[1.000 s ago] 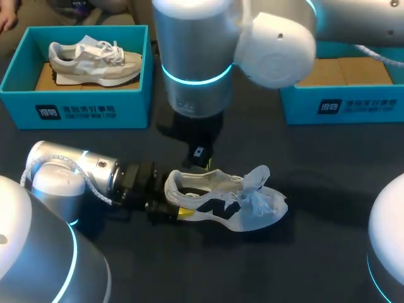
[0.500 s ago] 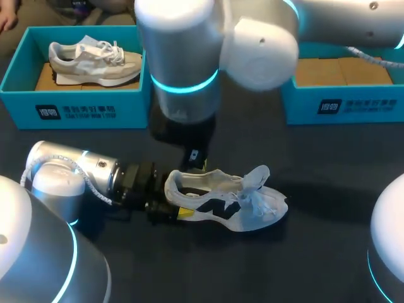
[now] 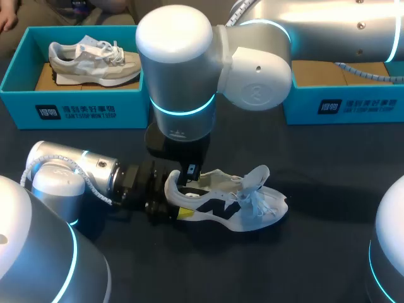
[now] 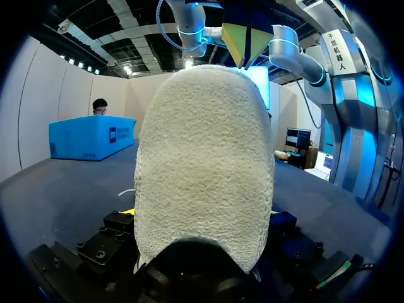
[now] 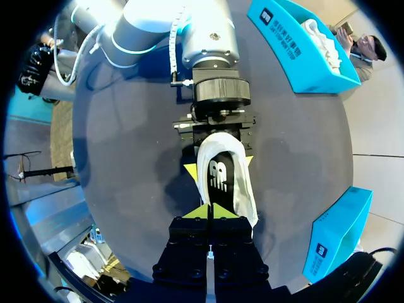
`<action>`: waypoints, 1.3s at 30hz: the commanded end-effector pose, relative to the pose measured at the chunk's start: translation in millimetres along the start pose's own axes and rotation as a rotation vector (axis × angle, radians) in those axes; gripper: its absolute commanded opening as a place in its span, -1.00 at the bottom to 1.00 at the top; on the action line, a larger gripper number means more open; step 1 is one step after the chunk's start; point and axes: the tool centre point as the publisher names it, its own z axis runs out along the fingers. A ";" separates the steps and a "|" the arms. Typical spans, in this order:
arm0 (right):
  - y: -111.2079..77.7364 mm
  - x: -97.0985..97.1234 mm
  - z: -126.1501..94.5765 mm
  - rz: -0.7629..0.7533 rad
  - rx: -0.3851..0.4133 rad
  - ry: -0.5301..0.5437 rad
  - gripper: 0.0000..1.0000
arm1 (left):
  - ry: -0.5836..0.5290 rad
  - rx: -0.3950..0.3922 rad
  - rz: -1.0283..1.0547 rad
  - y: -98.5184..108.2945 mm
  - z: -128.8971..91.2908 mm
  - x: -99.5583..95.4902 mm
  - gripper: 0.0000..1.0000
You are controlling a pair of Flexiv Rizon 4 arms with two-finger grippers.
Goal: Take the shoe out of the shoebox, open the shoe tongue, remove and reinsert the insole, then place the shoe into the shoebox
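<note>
On dark table [image 3: 328,252] | white mesh sneaker [image 3: 230,202] pinched at heel by left hand [image 5: 218,164] | right hand [image 5: 208,211] pressed together above | insole removal judged next: spreading required.

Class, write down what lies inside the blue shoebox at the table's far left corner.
A pale sneaker lies inside the left shoebox, on brown cardboard. The sneaker covers most of the floor beneath it.
</note>
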 end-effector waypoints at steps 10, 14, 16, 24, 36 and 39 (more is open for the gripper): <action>9.7 -9.9 59.4 -0.033 -0.006 0.049 -1.00 | 0.001 -0.002 -0.001 0.4 0.4 0.8 -1.00; 5.7 -8.3 68.9 -0.039 -0.034 0.042 -1.00 | 0.001 -0.002 -0.001 0.4 0.4 0.8 -1.00; 4.6 -6.9 72.9 -0.040 -0.028 0.037 -1.00 | 0.001 -0.002 -0.001 0.4 0.4 0.8 -1.00; 2.3 -16.4 89.2 -0.053 -0.072 0.018 -1.00 | 0.001 -0.002 -0.001 0.4 0.4 0.8 -1.00; -9.4 -34.0 101.6 -0.021 -0.056 0.018 -1.00 | 0.001 -0.002 -0.001 0.4 0.4 0.8 -1.00; -16.5 -36.0 103.5 -0.008 -0.048 0.017 -1.00 | 0.001 -0.002 -0.001 0.4 0.4 0.8 -1.00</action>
